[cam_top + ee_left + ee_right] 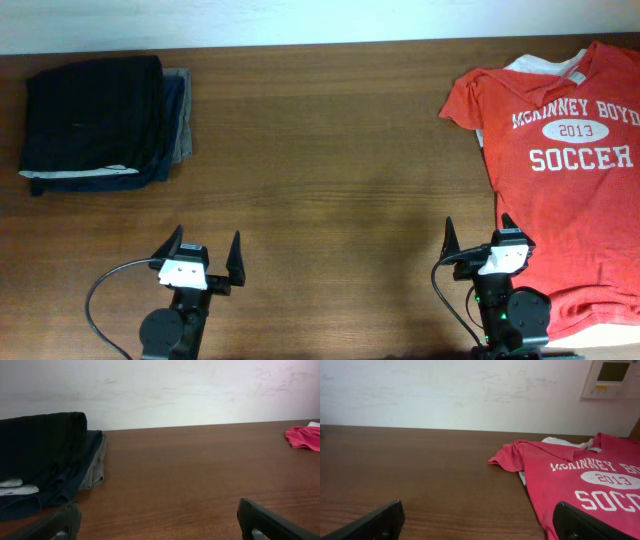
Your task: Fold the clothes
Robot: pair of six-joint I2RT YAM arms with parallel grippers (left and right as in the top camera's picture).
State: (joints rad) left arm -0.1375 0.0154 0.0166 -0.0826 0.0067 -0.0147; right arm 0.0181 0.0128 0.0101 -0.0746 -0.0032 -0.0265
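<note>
The black shorts (95, 110) lie folded at the far left of the table, on top of a pile, with a whitish-grey waistband strip (80, 175) along their near edge. They also show in the left wrist view (40, 440). My left gripper (207, 240) is open and empty near the front edge, well short of the pile; its fingers frame bare wood in the left wrist view (159, 510). My right gripper (478, 232) is open and empty at the front right (479, 510), its right finger over the T-shirt's edge.
Navy-blue (75, 475) and grey (97, 465) folded garments lie under the shorts. A red T-shirt (570, 200) with white SOCCER lettering lies spread flat at the right, over a white garment (540, 65). A white wall stands behind the table.
</note>
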